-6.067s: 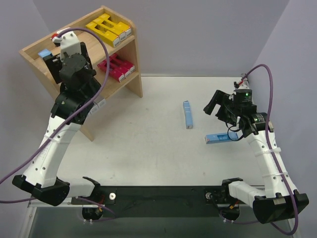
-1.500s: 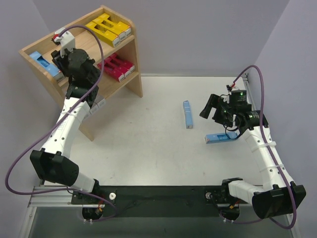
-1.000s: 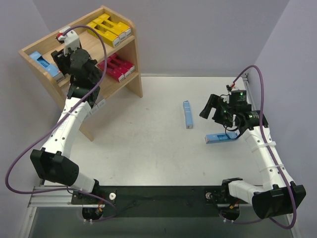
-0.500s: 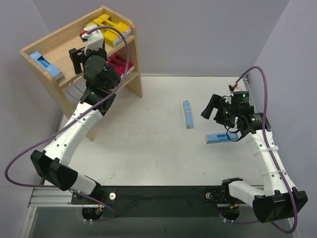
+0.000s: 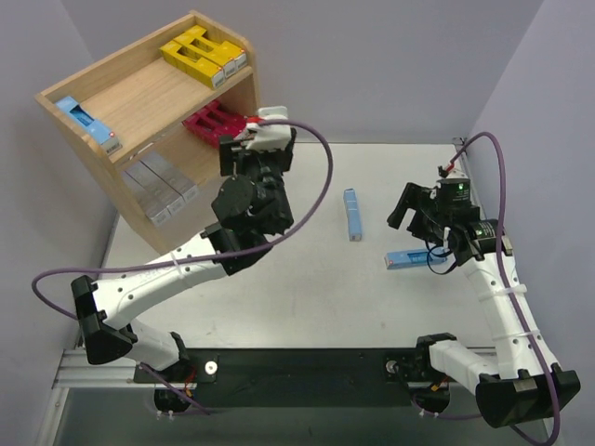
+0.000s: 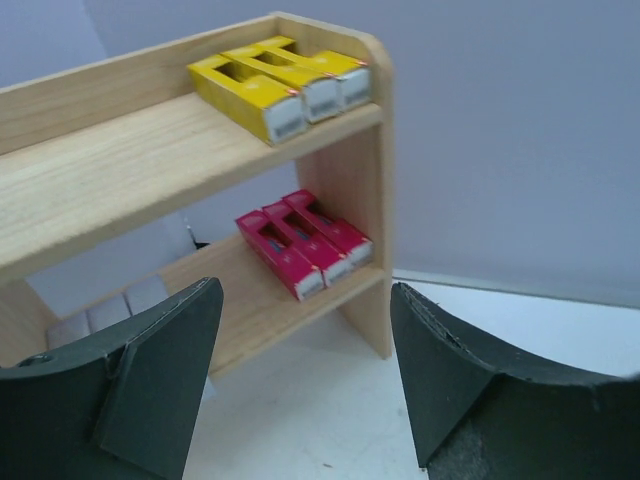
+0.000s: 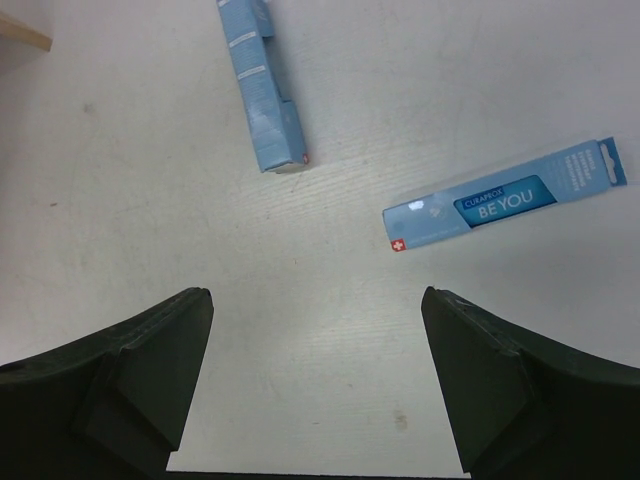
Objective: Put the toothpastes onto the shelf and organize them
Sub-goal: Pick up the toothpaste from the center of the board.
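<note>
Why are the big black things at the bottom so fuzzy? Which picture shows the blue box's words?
Left wrist view: the left fingers sit right by the lens, so their edges look soft; the shelf is slightly soft too. Right wrist view: the right fingers are dark and soft-edged, yet the flat light blue carton reads BE YOU sharply.

white table [image 5: 307, 288] with shelf [image 5: 149, 93], blue cartons [image 5: 352, 214]

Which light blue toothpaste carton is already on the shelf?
The carton at the shelf's top-left end; the other two lie on the table.
</note>
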### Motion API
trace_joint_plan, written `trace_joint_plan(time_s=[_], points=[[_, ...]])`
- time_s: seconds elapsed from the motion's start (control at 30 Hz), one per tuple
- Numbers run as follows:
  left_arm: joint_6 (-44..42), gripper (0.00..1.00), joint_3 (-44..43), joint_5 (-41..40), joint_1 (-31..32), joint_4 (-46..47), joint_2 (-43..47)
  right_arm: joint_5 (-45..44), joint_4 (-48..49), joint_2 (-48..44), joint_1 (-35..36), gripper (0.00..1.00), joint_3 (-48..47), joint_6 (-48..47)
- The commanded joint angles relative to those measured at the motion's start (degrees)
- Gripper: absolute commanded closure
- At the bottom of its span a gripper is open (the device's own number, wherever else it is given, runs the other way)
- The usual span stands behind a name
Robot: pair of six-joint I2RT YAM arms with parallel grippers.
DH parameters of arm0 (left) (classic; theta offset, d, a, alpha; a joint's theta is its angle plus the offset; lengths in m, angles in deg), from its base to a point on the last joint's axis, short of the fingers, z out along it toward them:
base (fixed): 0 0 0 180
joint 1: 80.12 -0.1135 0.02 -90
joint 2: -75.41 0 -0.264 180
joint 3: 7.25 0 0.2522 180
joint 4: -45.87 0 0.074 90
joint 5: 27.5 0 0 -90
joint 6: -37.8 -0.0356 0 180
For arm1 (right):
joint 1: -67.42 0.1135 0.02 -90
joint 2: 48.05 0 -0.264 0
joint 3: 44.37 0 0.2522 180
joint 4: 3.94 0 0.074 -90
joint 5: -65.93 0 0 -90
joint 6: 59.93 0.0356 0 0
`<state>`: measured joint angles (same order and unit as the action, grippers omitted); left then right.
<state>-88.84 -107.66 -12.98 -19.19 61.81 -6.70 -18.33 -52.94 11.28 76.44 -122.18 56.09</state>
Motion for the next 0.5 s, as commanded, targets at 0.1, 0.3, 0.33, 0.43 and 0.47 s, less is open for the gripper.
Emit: trace_joint_plan(time_s=[0.1,0.3,0.33,0.43,0.47], points=[[0.4,0.18,5.7,-1.1,11.5,4.1,-2.3,-10.7,-3.5,-1.1,-4.0,0.09,5.1,6.8],[28.7,0.16,6.6,11.4,13.5,-22.1,-2.1,-12.1,-3.3,0.3,-10.7,0.05,9.1,13.1],[33.8,0.16,8.0,14.0,13.3,-23.8,-1.9,-12.2,-3.0,1.4,-11.7,0.04,10.1,15.4],[35.8,0.12,11.5,23.5,13.3,-23.4,-1.7,-12.2,-1.6,3.8,-14.4,0.02,12.0,19.4],[36.4,0.1,12.5,25.7,13.3,-23.1,-1.7,-12.2,-0.6,4.5,-15.1,0.02,12.5,20.5]])
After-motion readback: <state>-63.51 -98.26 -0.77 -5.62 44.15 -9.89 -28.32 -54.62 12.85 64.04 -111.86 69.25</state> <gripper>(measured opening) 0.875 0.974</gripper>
